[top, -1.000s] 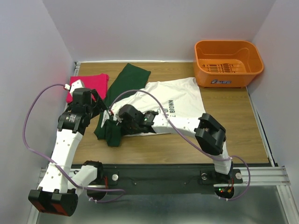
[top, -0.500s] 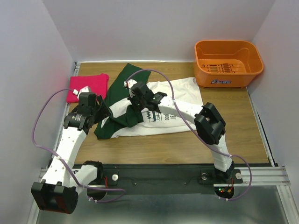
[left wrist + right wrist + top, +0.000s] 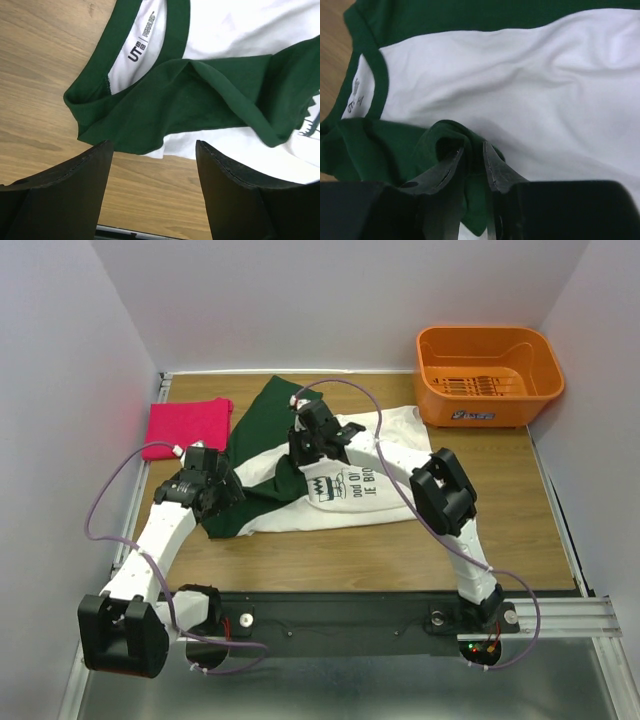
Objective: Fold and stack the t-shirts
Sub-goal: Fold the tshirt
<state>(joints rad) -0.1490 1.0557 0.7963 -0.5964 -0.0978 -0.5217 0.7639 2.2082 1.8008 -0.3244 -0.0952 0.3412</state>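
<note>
The white t-shirt (image 3: pixel 398 428) with dark green sleeves lies partly folded mid-table, its print (image 3: pixel 345 483) facing up. My right gripper (image 3: pixel 306 448) hovers over its left part, jaws nearly together on a raised fold of green sleeve (image 3: pixel 445 131); in the right wrist view the gripper (image 3: pixel 474 150) has cloth between its fingers. My left gripper (image 3: pixel 224 496) is open just off the shirt's near-left edge; in the left wrist view this gripper (image 3: pixel 152 165) holds nothing, with bare wood between its fingers and the green collar (image 3: pixel 176 30) beyond. The pink t-shirt (image 3: pixel 188 426) lies folded at the far left.
An orange plastic basket (image 3: pixel 488 375) stands at the far right corner. White walls close in the table on three sides. Bare wooden table (image 3: pixel 400 550) shows in front of the shirt and at the right.
My right gripper carried the green sleeve toward the far side over the shirt's body. My left arm came down.
</note>
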